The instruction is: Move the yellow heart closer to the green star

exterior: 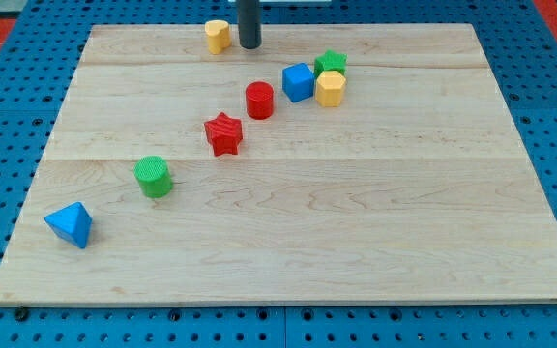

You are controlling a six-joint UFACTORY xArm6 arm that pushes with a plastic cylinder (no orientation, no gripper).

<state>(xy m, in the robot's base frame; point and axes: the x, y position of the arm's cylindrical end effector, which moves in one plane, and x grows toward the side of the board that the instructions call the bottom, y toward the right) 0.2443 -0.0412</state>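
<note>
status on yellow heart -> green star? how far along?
Done: nothing visible yet. The yellow heart sits at the view's top edge of the board, well apart from the green star.
In hand: my tip stands just to the heart's right, between heart and star, close beside it; contact unclear.
Left: get the tool round to the heart's left side and push it rightward toward the star, which sits behind the yellow hexagon.

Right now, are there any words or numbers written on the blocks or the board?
None: no words, numbers or signs show anywhere.
The yellow heart, green star and other blocks are plain colours.
The wooden board shows only grain.
My tip is plain dark.
</note>
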